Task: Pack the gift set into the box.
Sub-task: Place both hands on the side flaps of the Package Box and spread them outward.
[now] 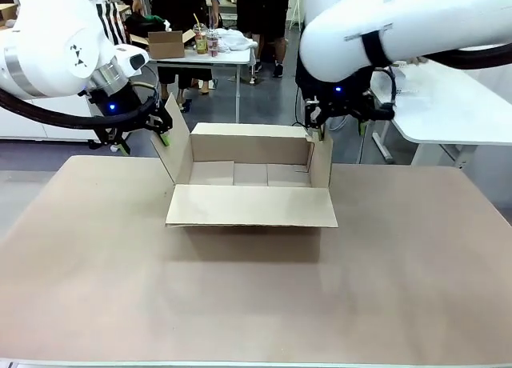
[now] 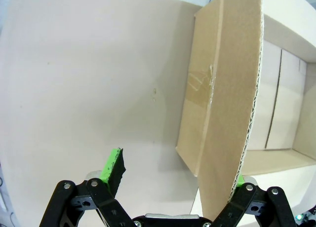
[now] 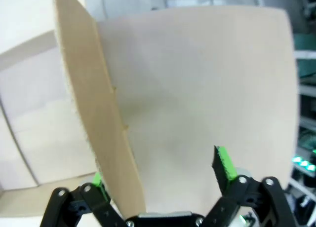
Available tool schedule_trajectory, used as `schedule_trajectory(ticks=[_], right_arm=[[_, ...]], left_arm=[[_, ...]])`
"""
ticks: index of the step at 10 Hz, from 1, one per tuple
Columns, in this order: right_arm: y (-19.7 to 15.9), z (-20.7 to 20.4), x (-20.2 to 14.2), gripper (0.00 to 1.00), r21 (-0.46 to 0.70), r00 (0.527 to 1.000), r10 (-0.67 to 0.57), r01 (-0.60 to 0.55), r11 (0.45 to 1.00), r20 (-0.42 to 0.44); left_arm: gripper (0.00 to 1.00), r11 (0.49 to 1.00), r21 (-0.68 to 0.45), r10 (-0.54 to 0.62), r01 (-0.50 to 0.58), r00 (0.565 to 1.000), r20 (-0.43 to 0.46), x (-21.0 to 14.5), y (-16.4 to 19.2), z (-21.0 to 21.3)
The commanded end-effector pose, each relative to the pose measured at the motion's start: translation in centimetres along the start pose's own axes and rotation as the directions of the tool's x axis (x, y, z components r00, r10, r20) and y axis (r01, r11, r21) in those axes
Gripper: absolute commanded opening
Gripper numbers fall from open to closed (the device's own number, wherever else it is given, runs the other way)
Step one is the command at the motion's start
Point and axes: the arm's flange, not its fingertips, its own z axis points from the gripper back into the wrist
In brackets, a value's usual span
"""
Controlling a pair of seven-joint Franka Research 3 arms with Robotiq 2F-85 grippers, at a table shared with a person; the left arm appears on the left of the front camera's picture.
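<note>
The box (image 1: 250,145) sits open at mid-table, its front flap (image 1: 252,206) folded out flat and its inside showing bare cardboard. My left gripper (image 1: 164,134) is at the upright left flap (image 1: 176,148). In the left wrist view that gripper (image 2: 175,175) is open and straddles this flap (image 2: 232,89), whose edge lies close to one green pad (image 2: 239,180). My right gripper (image 1: 320,128) is at the right flap (image 1: 322,160). In the right wrist view this gripper (image 3: 160,172) is open astride that flap (image 3: 94,103). The gift set is out of view.
The tan table (image 1: 240,304) stretches wide in front of the box. A white side table (image 1: 448,104) stands at the right. Farther back is a table (image 1: 216,56) with a small cardboard box (image 1: 166,44) and bottles, with people standing behind it.
</note>
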Motion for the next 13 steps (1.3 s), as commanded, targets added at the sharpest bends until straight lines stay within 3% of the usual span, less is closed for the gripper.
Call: schedule_trajectory(ticks=[1,3,4,5,13], right_arm=[[-4.5,-2.8,-1.0,1.00,0.201,0.998,0.000,0.012,0.980,-0.056],[-6.8,-4.7,-1.3,1.00,0.303,0.994,-0.098,0.111,0.947,-0.057],[-8.0,-5.3,-1.5,1.00,0.410,0.992,-0.114,0.125,0.903,-0.049],[-5.7,-3.8,0.6,1.00,0.223,0.993,-0.096,0.108,0.969,-0.067],[-5.7,-3.8,0.6,1.00,0.223,0.993,-0.096,0.108,0.969,-0.067]], left_arm=[[1.00,1.000,0.016,0.004,-0.005,1.000,0.011,0.0,-0.1,0.1],[1.00,1.000,0.016,0.004,-0.005,1.000,0.011,0.0,-0.1,0.1],[1.00,1.000,0.016,0.004,-0.005,1.000,0.011,0.0,-0.1,0.1],[1.00,1.000,0.016,0.004,-0.005,1.000,0.011,0.0,-0.1,0.1],[1.00,1.000,0.016,0.004,-0.005,1.000,0.011,0.0,-0.1,0.1]])
